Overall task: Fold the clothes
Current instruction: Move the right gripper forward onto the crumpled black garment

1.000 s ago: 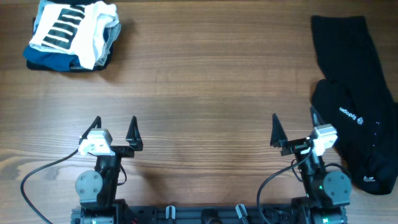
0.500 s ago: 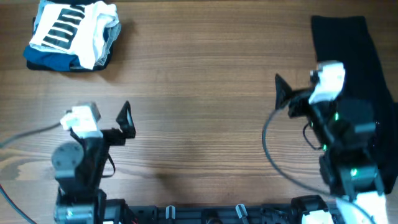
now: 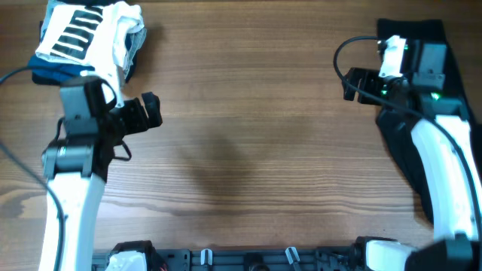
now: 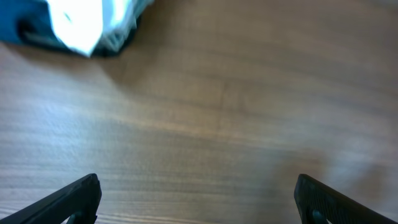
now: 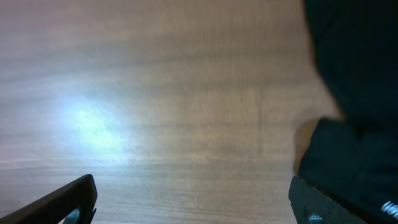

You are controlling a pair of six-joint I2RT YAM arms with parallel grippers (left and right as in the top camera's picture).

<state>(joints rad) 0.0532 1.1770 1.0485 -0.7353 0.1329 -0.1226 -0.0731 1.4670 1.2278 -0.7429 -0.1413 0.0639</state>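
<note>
A: Hands first?
B: Your left hand (image 4: pixel 198 202) hangs released, spread wide, over the bench (image 3: pixel 248 150). Your right hand (image 5: pixel 193 202) is spread just as wide, holding nothing.
A: And the clothes?
B: The black clothes (image 3: pixel 399 147) lie along the bench's 3 o'clock edge, partly under your right arm (image 3: pixel 444 173). Farther off, at 10 o'clock, you see the folded striped pile (image 3: pixel 90 38).

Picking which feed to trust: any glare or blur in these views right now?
Overhead: moving arms blurred, evenly lit, faint shadow on the table. Left wrist: blurred, folded pile smeared. Right wrist: blurred too, bright glare patch on the wood left of the black garment.
</note>
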